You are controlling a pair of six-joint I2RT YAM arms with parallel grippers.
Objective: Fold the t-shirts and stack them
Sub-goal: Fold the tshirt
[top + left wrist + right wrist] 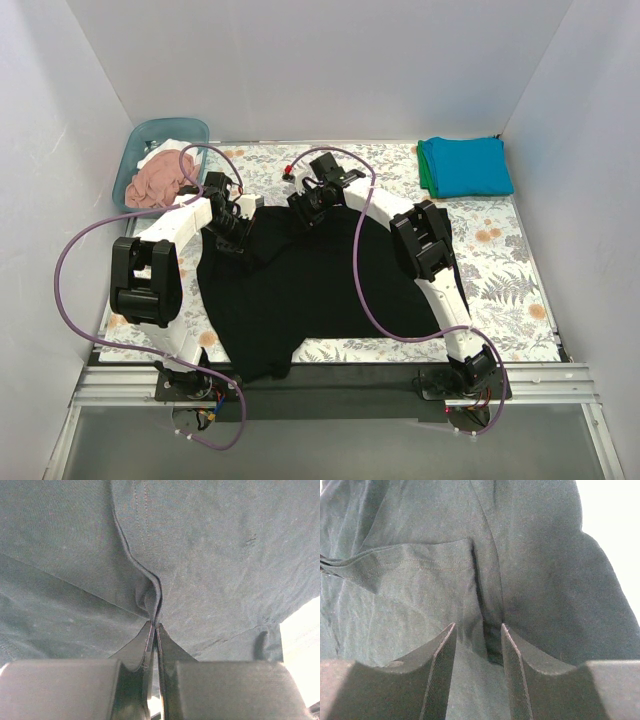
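A black t-shirt lies spread across the middle of the floral table cloth, its near left corner hanging over the table's front. My left gripper is at the shirt's far left edge. In the left wrist view it is shut on a raised fold of the black cloth. My right gripper is at the shirt's far edge. In the right wrist view it is open, its fingers down on the black cloth with a crease between them. A folded teal-blue t-shirt lies on a green one at the back right.
A teal plastic tub at the back left holds a dusty pink t-shirt and a white one. White walls close in the left, back and right sides. Purple cables loop over both arms.
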